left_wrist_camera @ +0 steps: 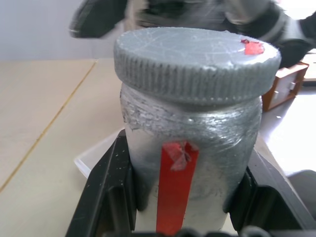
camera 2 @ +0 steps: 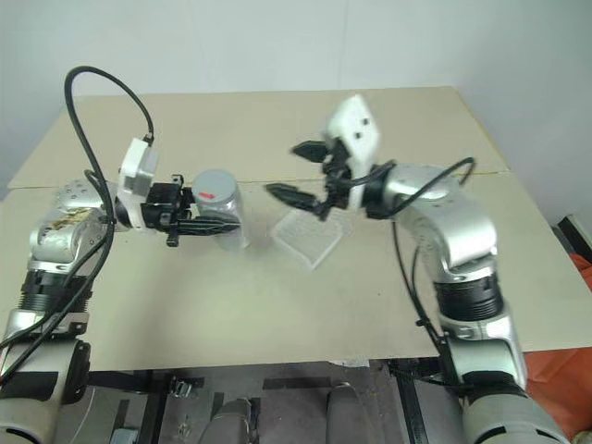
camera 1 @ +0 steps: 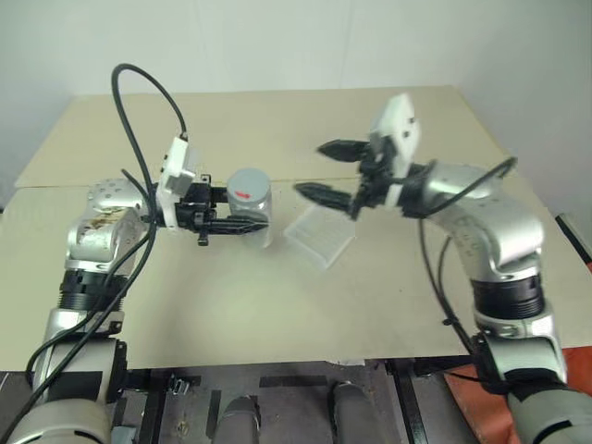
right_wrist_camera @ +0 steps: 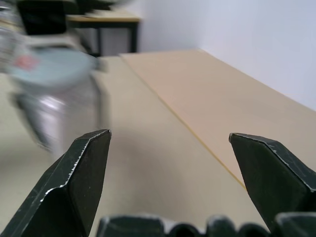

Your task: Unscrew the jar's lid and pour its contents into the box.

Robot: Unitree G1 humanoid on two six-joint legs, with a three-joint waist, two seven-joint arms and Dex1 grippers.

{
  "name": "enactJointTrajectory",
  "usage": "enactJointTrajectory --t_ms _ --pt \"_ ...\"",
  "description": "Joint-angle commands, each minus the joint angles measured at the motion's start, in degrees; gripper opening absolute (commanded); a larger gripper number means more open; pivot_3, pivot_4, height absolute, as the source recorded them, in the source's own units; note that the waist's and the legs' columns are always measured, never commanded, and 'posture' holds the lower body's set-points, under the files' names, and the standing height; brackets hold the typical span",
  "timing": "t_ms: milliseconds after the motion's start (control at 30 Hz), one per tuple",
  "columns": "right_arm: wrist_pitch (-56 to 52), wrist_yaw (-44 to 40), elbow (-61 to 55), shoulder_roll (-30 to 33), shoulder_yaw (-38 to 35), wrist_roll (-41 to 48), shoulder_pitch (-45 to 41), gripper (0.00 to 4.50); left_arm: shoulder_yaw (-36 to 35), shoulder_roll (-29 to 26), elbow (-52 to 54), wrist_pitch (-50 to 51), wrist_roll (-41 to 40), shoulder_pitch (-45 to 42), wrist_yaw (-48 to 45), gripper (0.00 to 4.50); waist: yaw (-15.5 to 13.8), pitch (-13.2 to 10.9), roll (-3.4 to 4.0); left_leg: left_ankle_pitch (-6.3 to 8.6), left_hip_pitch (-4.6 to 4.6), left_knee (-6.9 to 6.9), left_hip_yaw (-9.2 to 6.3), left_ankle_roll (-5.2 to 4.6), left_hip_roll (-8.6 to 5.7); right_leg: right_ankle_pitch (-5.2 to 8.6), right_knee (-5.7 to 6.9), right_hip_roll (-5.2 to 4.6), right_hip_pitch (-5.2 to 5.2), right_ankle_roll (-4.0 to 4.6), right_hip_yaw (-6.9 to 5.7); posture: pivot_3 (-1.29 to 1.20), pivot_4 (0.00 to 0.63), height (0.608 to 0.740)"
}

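Note:
My left gripper (camera 1: 245, 213) is shut on the silvery-grey jar (camera 1: 252, 205), holding it upright a little above the table. The jar has a red strip down its side (left_wrist_camera: 174, 187), and the black fingers (left_wrist_camera: 106, 192) clamp its body on both sides. The grey lid (left_wrist_camera: 197, 57) sits on the jar, with a red mark on top. My right gripper (camera 1: 308, 168) stands open and empty just right of the jar, pointing towards it above the box (camera 1: 319, 236). The clear box lies on the table between the arms. The contents are hidden inside the jar.
The beige table (camera 1: 277, 305) is made of two boards with a seam (camera 1: 111, 183) running across behind the jar. Its front edge (camera 1: 277, 359) is close to me. An orange-red thing (camera 1: 481, 398) lies below the table's front right corner.

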State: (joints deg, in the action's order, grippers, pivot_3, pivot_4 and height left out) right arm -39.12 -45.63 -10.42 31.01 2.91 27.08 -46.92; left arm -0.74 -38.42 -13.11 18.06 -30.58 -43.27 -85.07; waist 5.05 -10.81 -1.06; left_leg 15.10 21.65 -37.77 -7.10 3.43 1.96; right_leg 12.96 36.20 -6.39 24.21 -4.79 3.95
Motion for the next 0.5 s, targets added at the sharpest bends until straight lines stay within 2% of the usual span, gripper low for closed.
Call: enactJointTrajectory --t_ms 33,300,500 --pt "1.6 -1.8 -3.3 0.8 -1.3 1.2 0.4 4.46 -1.4 0.1 2.5 0.6 -1.4 -0.2 0.4 1.92 0.3 0.0 0.0 0.0 0.0 0.0 0.0 0.0 0.0 0.0 0.0 0.0 0.0 0.0 0.01 0.0 0.15 0.74" --pt "-1.4 -1.7 -12.8 -0.9 -1.8 7.9 -0.7 4.46 0.0 4.7 2.3 0.7 -0.3 -0.5 4.2 1.92 0.5 0.0 0.0 0.0 -0.01 -0.01 0.0 0.0 0.0 0.0 0.01 0.0 -0.01 0.0 0.01 0.0 0.15 0.74" --pt "-1.2 3.5 -12.0 -5.4 4.1 3.3 -4.1 4.46 1.5 6.4 1.4 0.0 0.6 -1.7 3.4 1.92 0.5 0.0 0.0 0.0 -0.03 -0.01 0.0 0.0 -0.01 0.0 0.01 0.0 0.01 0.0 0.01 0.0 0.15 0.74"
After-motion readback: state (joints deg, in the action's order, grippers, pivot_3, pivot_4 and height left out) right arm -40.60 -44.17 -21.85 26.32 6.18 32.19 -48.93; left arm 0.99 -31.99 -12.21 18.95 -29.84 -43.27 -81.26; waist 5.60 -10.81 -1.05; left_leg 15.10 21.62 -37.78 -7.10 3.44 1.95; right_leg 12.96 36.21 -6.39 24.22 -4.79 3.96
